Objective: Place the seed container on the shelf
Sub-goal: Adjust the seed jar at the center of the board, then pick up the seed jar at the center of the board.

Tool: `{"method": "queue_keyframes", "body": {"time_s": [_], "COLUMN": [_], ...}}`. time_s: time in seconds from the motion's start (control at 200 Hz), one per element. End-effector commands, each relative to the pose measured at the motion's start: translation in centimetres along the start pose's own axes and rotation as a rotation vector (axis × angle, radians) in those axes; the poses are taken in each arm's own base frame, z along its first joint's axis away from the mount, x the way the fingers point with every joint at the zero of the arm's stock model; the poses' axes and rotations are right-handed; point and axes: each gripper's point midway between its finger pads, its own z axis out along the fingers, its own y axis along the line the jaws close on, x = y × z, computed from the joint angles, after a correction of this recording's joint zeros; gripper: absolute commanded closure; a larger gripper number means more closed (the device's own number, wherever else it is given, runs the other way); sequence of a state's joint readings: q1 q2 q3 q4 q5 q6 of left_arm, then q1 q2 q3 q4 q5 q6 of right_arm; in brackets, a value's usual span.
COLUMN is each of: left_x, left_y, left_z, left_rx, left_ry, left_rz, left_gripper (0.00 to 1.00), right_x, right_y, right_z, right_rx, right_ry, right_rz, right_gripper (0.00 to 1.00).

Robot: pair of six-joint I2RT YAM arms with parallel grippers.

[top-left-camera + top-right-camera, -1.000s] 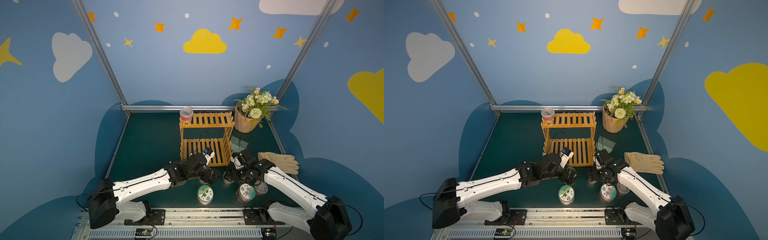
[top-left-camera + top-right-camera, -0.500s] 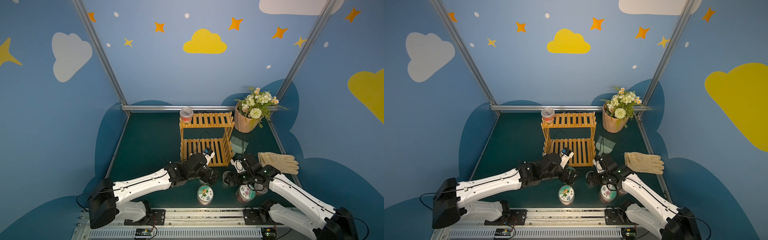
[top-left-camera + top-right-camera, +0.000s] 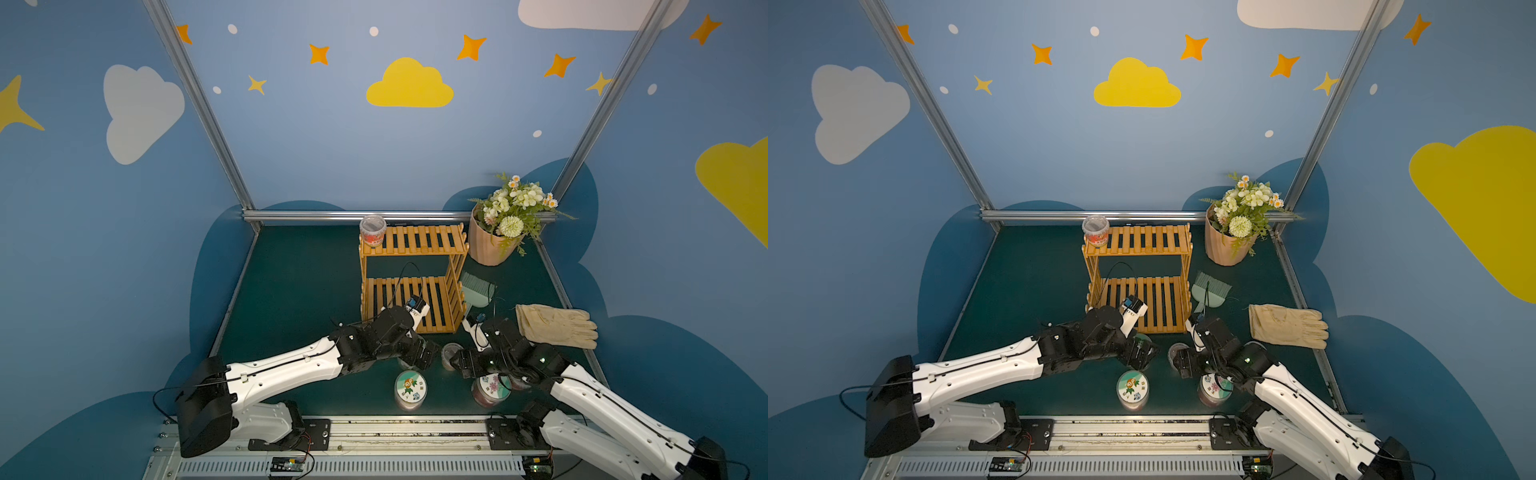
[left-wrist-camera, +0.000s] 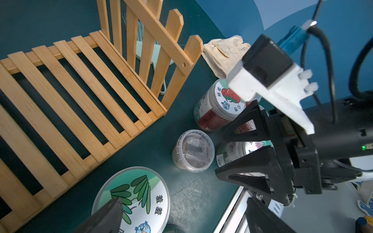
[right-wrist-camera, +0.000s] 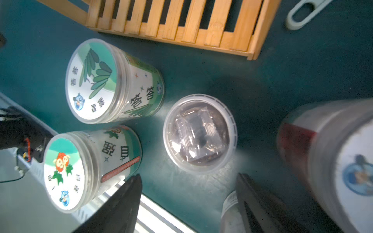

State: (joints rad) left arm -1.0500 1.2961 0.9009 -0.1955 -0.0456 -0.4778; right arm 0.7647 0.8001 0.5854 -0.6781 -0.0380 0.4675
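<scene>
Right gripper (image 5: 188, 176) pulled back and lined up on the clear seed tub (image 5: 199, 133), jaws apart, empty.
Left gripper (image 4: 183, 199) unmoved, jaws wide, empty; tub ungrasped, shelf (image 3: 413, 241) placement pending.

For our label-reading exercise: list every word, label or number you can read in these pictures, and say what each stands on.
"苜蓿" (probably): lid of the leaf-picture jar, and again on its side.
Red-fruit jar lid: characters, too blurred to read.
Orange-flower jar side: two large characters, unclear.
Tub on the shelf: red label, too small.
</scene>
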Motion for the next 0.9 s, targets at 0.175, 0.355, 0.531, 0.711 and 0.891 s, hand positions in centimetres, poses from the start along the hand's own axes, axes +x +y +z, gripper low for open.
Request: {"method": "queue_keyframes", "body": {"time_s": [0.175,0.355,0.531,0.711,0.891], "left_x": [-0.3,-0.4,-0.3,-0.2,-0.2], "left_y": [3.2,3.9,4.0,3.8,3.7], "left_z": [-2.1,-3.1,-3.1,-2.7,-2.6], "left_rx": [-0.172,-0.172,-0.170,-0.157,-0.154], "left_ry": [-0.056,-0.107,-0.114,-0.101,-0.097], "left_rz": [-0.022,-0.051,-0.059,-0.056,-0.053], "left_gripper": [0.00,0.00,0.00,0.00,0.00], "right_x": [-2.3,-1.8,-1.6,-1.6,-1.4], "right_y": [-1.3,0.3,0.1,0.3,0.6], "right_z": [-2.0,-0.2,0.5,1.3,2.1], "right_rx": [0.135,0.039,0.081,0.094,0.103], "right_ry": [-0.230,-0.207,-0.169,-0.176,-0.163], "right_rz": [0.004,-0.021,-0.025,-0.068,-0.098], "right_gripper": [0.21,0.21,0.10,0.05,0.05]}}
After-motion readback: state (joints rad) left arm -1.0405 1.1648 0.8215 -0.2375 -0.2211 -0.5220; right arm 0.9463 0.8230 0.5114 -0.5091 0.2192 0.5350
